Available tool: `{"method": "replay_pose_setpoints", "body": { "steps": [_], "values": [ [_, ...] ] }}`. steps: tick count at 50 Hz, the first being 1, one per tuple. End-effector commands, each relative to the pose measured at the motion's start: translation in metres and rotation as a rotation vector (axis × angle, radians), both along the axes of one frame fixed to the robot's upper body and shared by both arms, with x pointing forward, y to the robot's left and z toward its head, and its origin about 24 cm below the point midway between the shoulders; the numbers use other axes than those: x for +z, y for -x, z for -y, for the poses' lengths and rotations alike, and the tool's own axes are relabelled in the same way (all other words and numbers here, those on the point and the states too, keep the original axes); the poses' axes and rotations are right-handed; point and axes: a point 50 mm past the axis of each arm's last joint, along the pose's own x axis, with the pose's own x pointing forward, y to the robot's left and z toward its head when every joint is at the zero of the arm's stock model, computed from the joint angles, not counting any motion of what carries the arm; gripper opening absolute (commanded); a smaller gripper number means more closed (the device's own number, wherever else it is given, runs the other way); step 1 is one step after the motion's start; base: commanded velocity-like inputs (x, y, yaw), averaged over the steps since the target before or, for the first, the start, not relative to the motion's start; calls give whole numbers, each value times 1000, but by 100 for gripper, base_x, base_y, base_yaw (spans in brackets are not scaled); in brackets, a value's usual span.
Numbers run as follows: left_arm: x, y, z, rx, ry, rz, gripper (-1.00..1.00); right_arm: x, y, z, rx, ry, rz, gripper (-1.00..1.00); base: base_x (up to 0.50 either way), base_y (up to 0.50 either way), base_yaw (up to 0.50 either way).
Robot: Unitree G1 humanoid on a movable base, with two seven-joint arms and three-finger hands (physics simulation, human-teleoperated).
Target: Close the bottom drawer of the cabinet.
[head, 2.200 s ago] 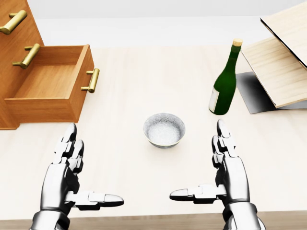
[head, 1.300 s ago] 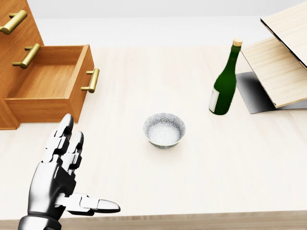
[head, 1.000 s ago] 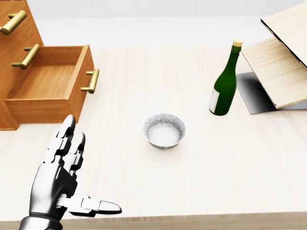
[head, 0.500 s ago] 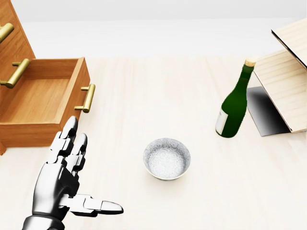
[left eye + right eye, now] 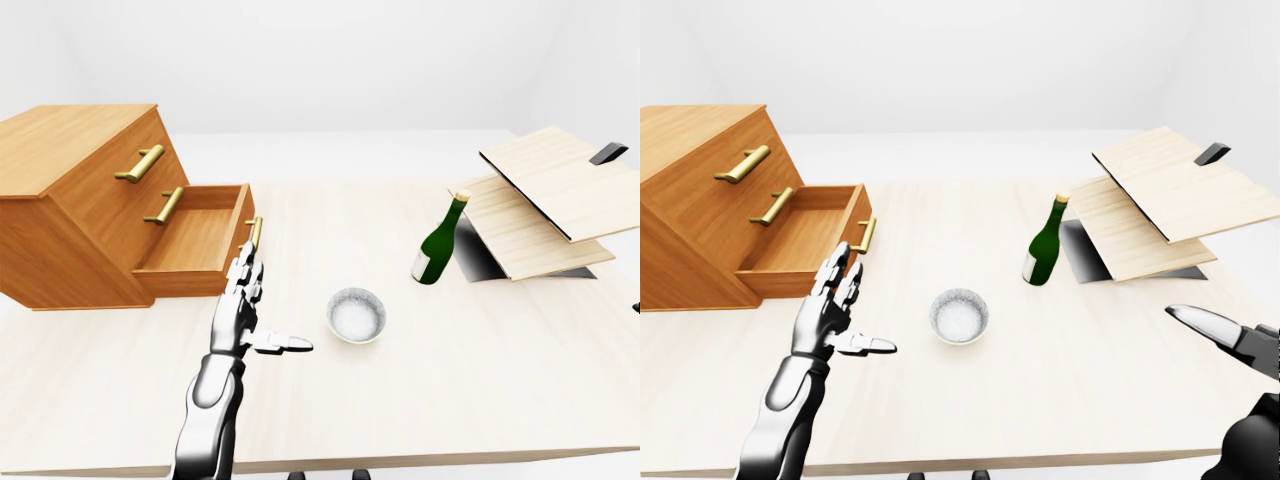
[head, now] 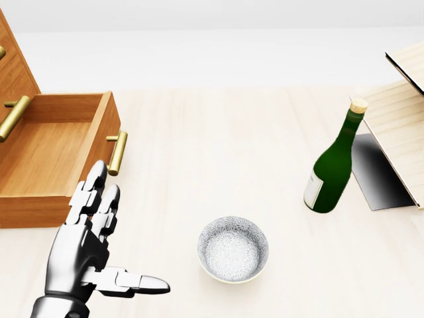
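The wooden cabinet [image 5: 70, 190] stands at the left of the table. Its bottom drawer [image 6: 46, 146] is pulled out and empty, with a brass handle [image 6: 118, 152] on its front panel. My left hand [image 6: 126, 232] is open, fingers pointing up and thumb out to the right. It hovers just below and right of the drawer's front corner, apart from it, with its fingertips [image 6: 98, 171] close under the handle. My right hand [image 5: 1215, 330] shows only at the right edge of the right-eye view, low and far from the cabinet, with a finger stretched out.
A speckled grey bowl [image 6: 232, 249] sits right of my left hand. A green bottle [image 6: 331, 169] stands upright further right. Tilted wooden boards [image 5: 550, 190] lean over a grey stand at the far right. The table's near edge [image 5: 400, 462] runs along the bottom.
The camera has moved in: bowl and bottle slide down the head view, the cabinet leftward. My right hand has left the head view. My left hand now sits closer under the drawer handle.
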Motion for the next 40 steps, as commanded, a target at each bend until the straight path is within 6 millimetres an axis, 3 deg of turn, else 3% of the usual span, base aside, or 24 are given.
{"method": "replay_pose_setpoints", "body": {
  "steps": [1, 5, 13, 19, 24, 26, 27, 29, 40],
  "values": [
    [7, -7, 2, 2, -16, 28, 100, -1, -1, -1, -6, -5, -6, 100, 0, 0, 0],
    [10, -21, 0, 8, -33, 35, 100, -2, -2, 0, -3, -6, -8, 100, 0, 0, 0],
    [10, -71, -7, 34, -66, -17, 100, 1, -3, -3, 3, 3, 2, 100, 0, 0, 0],
    [43, -112, -2, -6, -108, 39, 100, 3, -1, -4, 10, 6, 17, 100, 0, 0, 0],
    [35, -145, -1, -9, -136, -77, 100, 1, -2, -4, 13, 1, 6, 100, 0, 0, 0],
    [20, -158, -5, 31, -168, -150, 100, 1, -2, -4, 13, 1, 5, 100, 0, 0, 0],
    [10, -161, -9, 41, -151, -253, 100, 1, -2, -4, 13, 2, 3, 100, 0, 0, 0],
    [7, -163, -11, 72, -171, -302, 100, 0, -3, -3, 14, 0, 0, 100, 0, 0, 0],
    [41, -179, -9, 91, -132, -281, 100, -6, -7, -3, 23, -8, -29, 100, 0, 0, 0]
  ]
}}
